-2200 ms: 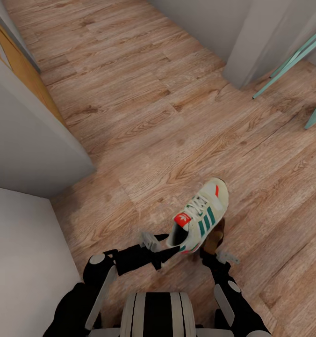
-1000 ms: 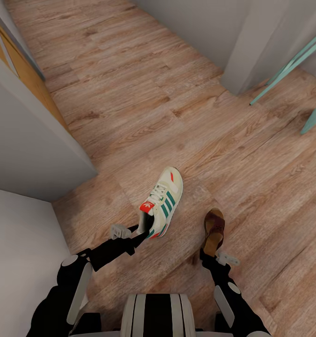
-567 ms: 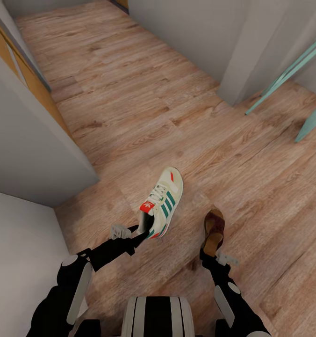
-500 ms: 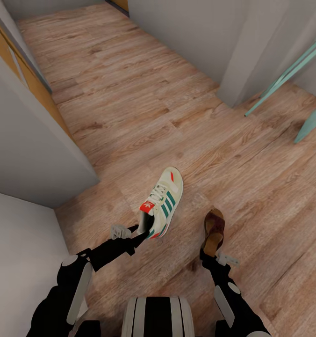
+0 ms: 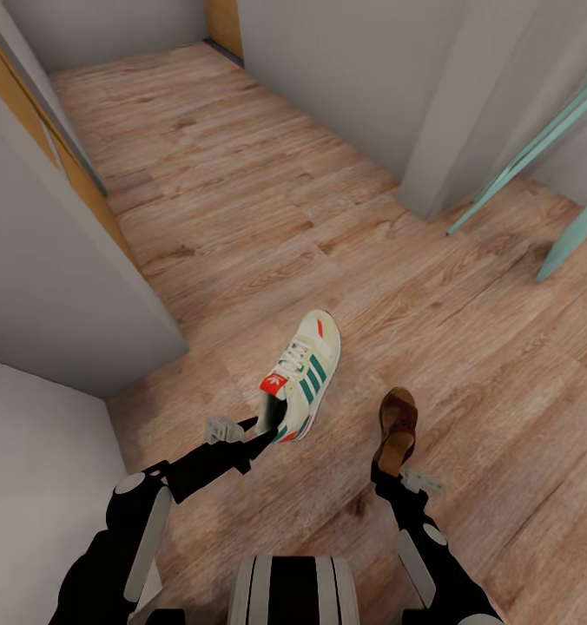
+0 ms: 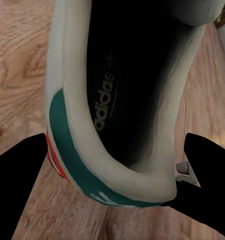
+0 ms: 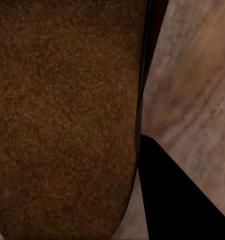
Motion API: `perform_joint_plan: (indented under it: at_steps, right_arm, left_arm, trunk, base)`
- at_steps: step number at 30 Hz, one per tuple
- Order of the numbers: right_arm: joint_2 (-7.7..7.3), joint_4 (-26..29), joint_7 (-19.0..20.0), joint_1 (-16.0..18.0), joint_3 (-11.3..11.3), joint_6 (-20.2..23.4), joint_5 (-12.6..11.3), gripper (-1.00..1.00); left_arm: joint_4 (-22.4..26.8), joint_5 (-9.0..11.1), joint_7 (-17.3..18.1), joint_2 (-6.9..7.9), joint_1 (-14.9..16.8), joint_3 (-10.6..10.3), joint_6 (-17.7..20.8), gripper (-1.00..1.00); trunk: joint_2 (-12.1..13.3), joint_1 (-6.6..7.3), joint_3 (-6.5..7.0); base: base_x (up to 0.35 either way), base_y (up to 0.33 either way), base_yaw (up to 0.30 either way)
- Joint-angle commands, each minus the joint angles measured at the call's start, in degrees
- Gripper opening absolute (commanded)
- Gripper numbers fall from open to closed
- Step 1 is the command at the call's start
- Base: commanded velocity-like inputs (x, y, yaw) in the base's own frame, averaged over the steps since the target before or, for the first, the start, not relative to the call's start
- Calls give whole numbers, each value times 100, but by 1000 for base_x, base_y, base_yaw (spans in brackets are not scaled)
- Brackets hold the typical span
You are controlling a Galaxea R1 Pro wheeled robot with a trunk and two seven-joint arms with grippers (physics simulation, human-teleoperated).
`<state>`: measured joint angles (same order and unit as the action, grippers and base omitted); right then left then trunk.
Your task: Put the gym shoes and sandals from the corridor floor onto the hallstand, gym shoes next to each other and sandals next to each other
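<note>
- My left gripper (image 5: pixel 266 431) is clamped on the heel of a gym shoe (image 5: pixel 304 373); in the left wrist view my two dark fingers (image 6: pixel 15 172) flank the heel rim of the shoe (image 6: pixel 117 100), whose dark inside faces the camera.
- The shoe is held clear of the floor (image 5: pixel 267 208), toe pointing away from me, its green stripes and red tongue mark visible in the head view.
- My right gripper (image 5: pixel 387 469) grips the near end of a sandal (image 5: pixel 398 425); the brown footbed (image 7: pixel 62 115) lies close before the right wrist camera with one dark finger (image 7: pixel 177 195) beside its edge.
- The sandal is also carried above the floor, to the right of the shoe and apart from it.
- My left arm (image 5: pixel 198 469) and right arm (image 5: pixel 415 529) reach forward from my trunk (image 5: pixel 293 590).
- Grey walls (image 5: pixel 59 286) stand on my left, with an orange door panel (image 5: pixel 76 174) behind them.
- A grey wall corner (image 5: pixel 450 113) stands ahead on the right, and pale green legs of some furniture (image 5: pixel 537 121) slant beyond it.
</note>
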<state>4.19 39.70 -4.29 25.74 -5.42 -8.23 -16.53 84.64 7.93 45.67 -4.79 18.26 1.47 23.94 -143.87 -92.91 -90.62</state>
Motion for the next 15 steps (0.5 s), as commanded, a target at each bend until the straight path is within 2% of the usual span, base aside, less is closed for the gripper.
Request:
perform_joint_plan:
  at_steps: [1,10,15]
  right_arm:
    - [2,-2,-2,1,-3,-20,-79,-100]
    - [5,83,-6,0,-6,-136,-66,-100]
    - [0,1157,1,-20,-11,-247,-50,-100]
  left_arm:
    - [0,33,21,-5,2,11,49,-100]
    - [0,42,23,-5,2,5,49,-100]
    - [7,42,23,-5,2,-4,49,-100]
  trunk:
    - [1,3,22]
    - [13,26,288]
    - [19,39,443]
  base:
    - [0,0,0]
    - [0,0,0]
    - [0,0,0]
